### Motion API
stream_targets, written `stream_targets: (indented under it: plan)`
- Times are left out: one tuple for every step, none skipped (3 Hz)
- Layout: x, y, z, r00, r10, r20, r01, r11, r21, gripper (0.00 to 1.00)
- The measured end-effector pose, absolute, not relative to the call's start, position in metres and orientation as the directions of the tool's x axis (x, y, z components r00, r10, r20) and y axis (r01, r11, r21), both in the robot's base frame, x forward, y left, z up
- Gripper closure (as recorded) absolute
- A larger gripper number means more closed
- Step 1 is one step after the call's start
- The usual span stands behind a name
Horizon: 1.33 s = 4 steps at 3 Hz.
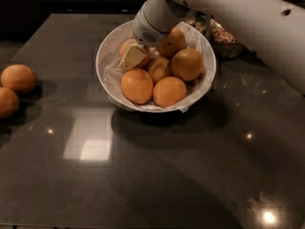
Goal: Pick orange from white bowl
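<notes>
The white bowl (107,56) stands at the middle back of the dark table, lined with crumpled white paper and holding several oranges. Two oranges (137,85) lie at its front, and others sit behind them (188,64). My gripper (133,56) reaches down from the white arm (228,13) into the bowl's left back part. It is pressed against an orange (125,46) that shows partly behind it. The arm hides the bowl's back rim.
Two loose oranges (18,78) lie at the table's left edge, one of them (6,102) cut off by the frame. A glass jar of grain (226,42) stands just behind the bowl on the right. Bright light reflections lie on the table's front.
</notes>
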<state>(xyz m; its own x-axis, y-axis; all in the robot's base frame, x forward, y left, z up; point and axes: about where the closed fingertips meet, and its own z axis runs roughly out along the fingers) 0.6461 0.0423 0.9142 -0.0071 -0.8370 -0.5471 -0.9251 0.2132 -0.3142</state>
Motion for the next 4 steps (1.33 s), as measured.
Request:
stream_targets:
  plan:
    - [0.6487,0.0398,0.9118,-0.019,-0.839,-0.544,-0.924,0.223,-0.310,0.48]
    - [0.6487,0.0399,0.9118,-0.019,-0.839,-0.544,-0.924,0.222,-0.310,0.71]
    - [0.6487,0.0399,0.9118,-0.019,-0.839,-0.544,-0.924,0.222,-0.310,0.94]
    - [0.6487,0.0399,0.9118,-0.019,-0.839,-0.544,-0.924,0.222,-0.310,1.00]
